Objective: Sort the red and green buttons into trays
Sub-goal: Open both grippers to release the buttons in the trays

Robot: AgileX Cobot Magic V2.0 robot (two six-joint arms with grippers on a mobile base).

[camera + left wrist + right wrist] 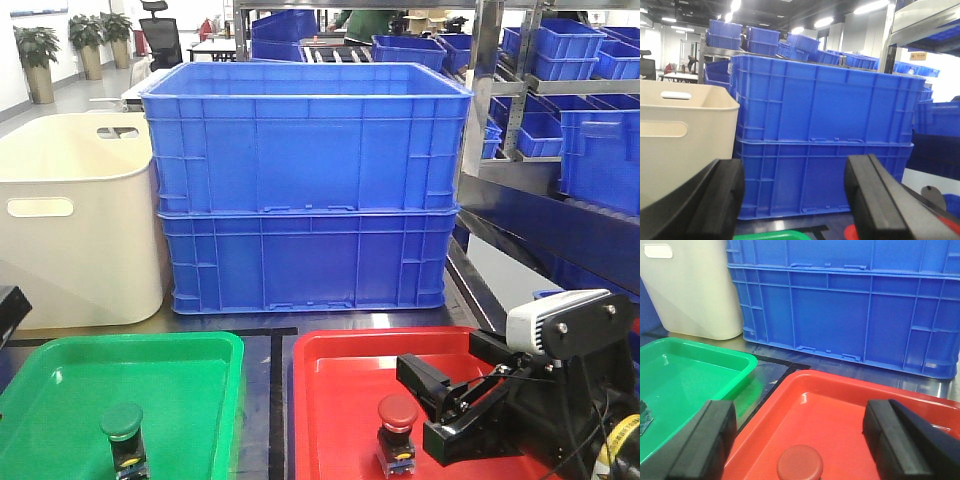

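Buttons look sorted: red button upright in red tray, green button in green tray. Right claw released beside red button, probably just let go; left claw released, raised.

Metal shelving loaded with blue bins lines the right side, while potted plants, an office chair and bright ceiling lights fill the far room.
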